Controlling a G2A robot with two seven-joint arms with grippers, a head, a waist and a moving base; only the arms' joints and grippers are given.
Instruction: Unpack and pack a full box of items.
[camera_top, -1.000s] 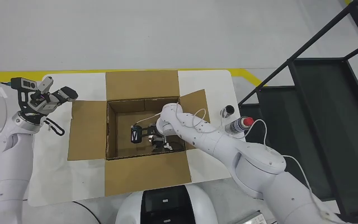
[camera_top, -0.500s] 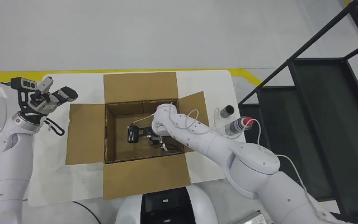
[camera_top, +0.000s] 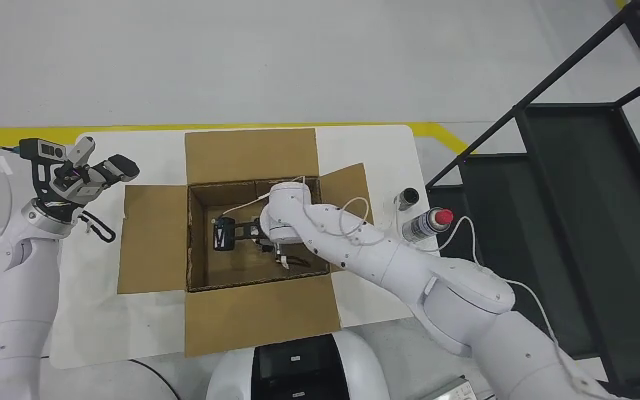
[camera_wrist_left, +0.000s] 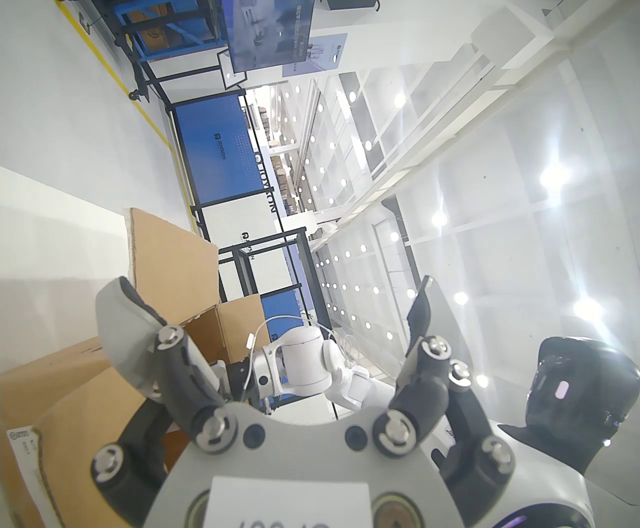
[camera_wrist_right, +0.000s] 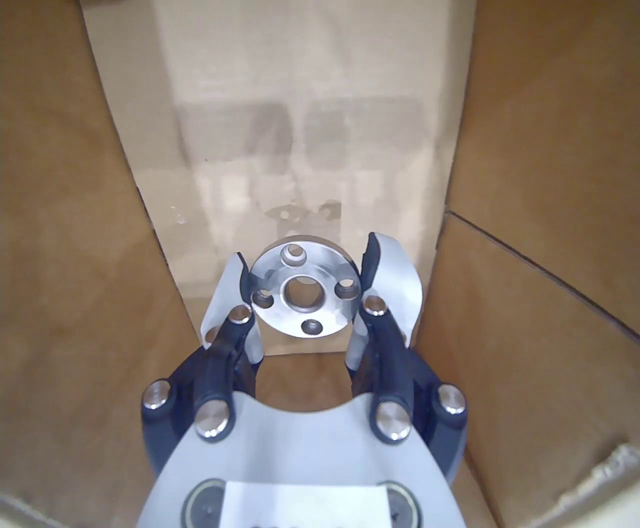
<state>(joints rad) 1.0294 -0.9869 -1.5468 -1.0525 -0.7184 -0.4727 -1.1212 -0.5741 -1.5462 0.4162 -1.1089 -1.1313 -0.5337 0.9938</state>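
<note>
My right fingers (camera_wrist_right: 395, 280) are closed on a round metal flange (camera_wrist_right: 327, 277). One finger presses on each side of its rim, and its flat face with the centre hole and the smaller holes is turned toward my wrist. The flange is inside the cardboard box (camera_top: 252, 152), down between the brown walls, with the box's pale bottom beyond it. I cannot tell if it touches the bottom. My right arm (camera_top: 340, 235) comes into the box over the side flap.

My left fingers (camera_wrist_left: 125, 310) are spread wide apart and hold nothing. They are raised beside the box, well apart from it, over the edge of the white surface (camera_top: 370, 150).

On the other side of the box a spray can with a red cap (camera_top: 428, 222) and a small dark cylinder (camera_top: 407, 198) are on the surface, near each other.
</note>
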